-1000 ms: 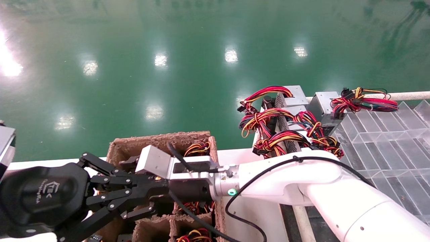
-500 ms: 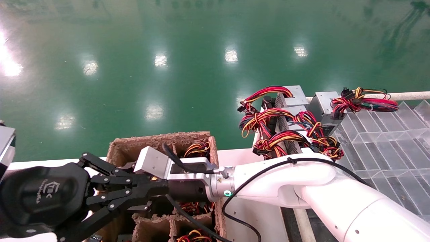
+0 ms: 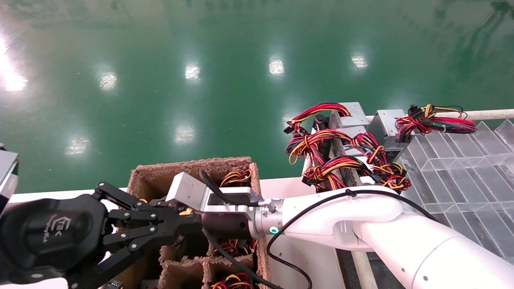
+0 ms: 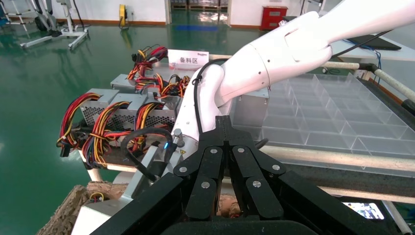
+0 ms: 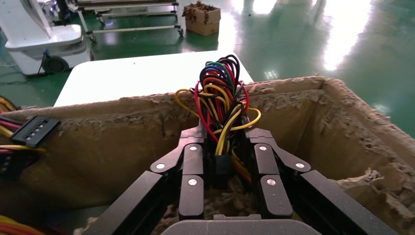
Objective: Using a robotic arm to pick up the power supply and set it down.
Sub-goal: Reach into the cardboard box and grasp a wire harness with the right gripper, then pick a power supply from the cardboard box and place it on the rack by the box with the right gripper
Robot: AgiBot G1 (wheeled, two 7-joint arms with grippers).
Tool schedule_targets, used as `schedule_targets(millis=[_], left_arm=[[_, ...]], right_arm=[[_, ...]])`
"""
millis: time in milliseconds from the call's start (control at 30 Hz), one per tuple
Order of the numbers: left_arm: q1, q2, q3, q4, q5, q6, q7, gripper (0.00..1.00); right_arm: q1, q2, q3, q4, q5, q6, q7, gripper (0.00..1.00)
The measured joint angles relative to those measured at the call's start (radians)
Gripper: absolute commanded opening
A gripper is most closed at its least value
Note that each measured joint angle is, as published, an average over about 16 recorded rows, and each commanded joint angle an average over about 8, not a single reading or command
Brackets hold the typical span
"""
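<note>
1. Brown, fibrous cardboard forms the divider box [image 3: 192, 224] in which the right gripper [image 5: 226, 161] works, reaching into a cell at its far left corner from over the right wall.
2. Its fingers [image 5: 192, 166] stand close on either side of a wire bundle [image 5: 221, 105] of red, yellow and black leads, seemingly clamped on it. The power supply body itself is hidden low in that cell; only its wires show.
3. To do this step well, I judge the lift should go straight up, clear of the ragged cell walls, and slowly, since a hold on wires alone lets the box below swing or slip. A firmer hold on the metal case would be safer if it can be reached.
4. The left gripper [image 3: 178, 230] hovers over the near left part of the divider box, its fingers drawn together, holding nothing.
5. Count: one divider box, with wire bundles showing in at least three other cells.
6. Count: about four silver power supplies [image 3: 349, 132] lie stacked with their wires past the box's right wall, by the far left corner of one clear compartment tray [image 3: 461, 172].
7. Count: two arms, two grippers.
</note>
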State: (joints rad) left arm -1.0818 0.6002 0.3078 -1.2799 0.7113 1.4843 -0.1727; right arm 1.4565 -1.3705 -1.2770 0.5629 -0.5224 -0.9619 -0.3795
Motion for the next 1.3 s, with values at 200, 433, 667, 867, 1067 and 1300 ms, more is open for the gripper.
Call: schedule_targets(millis=[200, 433, 667, 867, 1067, 1300], left_arm=[[0.000, 0.000, 0.000, 0.000, 0.000, 0.000, 0.000, 0.00], [0.000, 0.000, 0.001, 0.000, 0.000, 0.000, 0.000, 0.00], [0.000, 0.000, 0.001, 0.000, -0.001, 0.000, 0.000, 0.00], [0.000, 0.000, 0.001, 0.000, -0.001, 0.000, 0.001, 0.00], [0.000, -0.001, 0.001, 0.000, -0.001, -0.001, 0.001, 0.00], [0.000, -0.001, 0.002, 0.000, -0.001, -0.001, 0.001, 0.00]], right_arm=[[-0.001, 0.001, -0.012, -0.022, 0.061, -0.011, -0.013, 0.00], [-0.003, 0.002, -0.030, -0.047, 0.116, -0.038, -0.019, 0.00], [0.001, 0.002, -0.060, -0.059, 0.145, -0.058, -0.019, 0.69], [0.008, 0.002, -0.087, -0.059, 0.159, -0.058, -0.020, 1.00], [0.015, 0.001, -0.108, -0.054, 0.176, -0.049, -0.020, 1.00], [0.019, 0.001, -0.123, -0.049, 0.208, -0.036, -0.017, 0.78]])
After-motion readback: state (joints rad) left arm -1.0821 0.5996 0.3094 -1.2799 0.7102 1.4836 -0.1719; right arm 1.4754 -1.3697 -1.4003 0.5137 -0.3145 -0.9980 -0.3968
